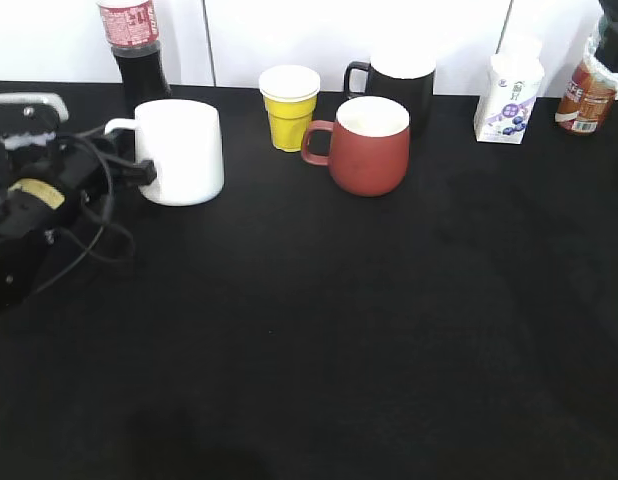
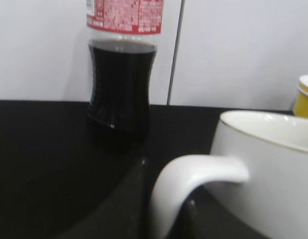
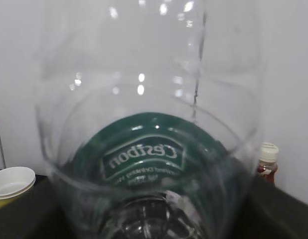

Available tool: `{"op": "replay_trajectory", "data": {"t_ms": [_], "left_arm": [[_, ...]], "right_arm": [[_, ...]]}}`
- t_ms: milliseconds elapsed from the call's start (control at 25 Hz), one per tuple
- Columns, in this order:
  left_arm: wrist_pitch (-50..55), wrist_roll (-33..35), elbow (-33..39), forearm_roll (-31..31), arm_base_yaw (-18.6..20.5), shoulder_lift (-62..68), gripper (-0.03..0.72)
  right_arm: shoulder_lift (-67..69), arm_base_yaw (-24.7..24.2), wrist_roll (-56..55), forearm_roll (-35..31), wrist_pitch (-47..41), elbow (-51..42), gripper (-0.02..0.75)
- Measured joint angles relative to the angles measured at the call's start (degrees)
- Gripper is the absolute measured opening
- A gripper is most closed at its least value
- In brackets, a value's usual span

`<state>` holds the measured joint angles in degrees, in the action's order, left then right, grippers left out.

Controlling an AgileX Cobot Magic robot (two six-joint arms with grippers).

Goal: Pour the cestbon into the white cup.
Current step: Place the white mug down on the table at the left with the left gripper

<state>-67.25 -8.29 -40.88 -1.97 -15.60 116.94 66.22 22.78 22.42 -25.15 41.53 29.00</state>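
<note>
The white cup [image 1: 184,150] is held up above the back left of the black table, handle to the left. My left gripper [image 1: 139,172] is at that handle. In the left wrist view the handle [image 2: 194,184] sits between the two dark fingers [image 2: 169,214], which press on it. The cestbon [image 3: 144,124] fills the right wrist view: clear plastic with a dark green label, very close to the camera and hiding the jaws. My right gripper [image 1: 617,35] shows only as a dark shape at the top right edge of the exterior view, holding the bottle raised.
Along the back stand a dark cola bottle [image 1: 134,45] behind the white cup, a yellow paper cup [image 1: 289,105], a red-brown mug [image 1: 369,145], a black mug [image 1: 399,85], a small carton [image 1: 509,95] and a brown drink bottle [image 1: 587,95].
</note>
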Motion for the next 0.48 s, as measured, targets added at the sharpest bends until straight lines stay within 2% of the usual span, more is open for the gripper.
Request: {"op": "replay_trajectory", "data": {"t_ms": [280, 480], "left_arm": [[2.41, -0.18, 0.49, 5.73, 0.06, 0.0, 0.111], [6.37, -0.29, 0.49, 7.17, 0.06, -0.23, 0.121]], "right_arm": [[0.0, 0.0, 0.0, 0.0, 0.0, 0.0, 0.489], [0.0, 0.0, 0.0, 0.0, 0.0, 0.0, 0.489]]}}
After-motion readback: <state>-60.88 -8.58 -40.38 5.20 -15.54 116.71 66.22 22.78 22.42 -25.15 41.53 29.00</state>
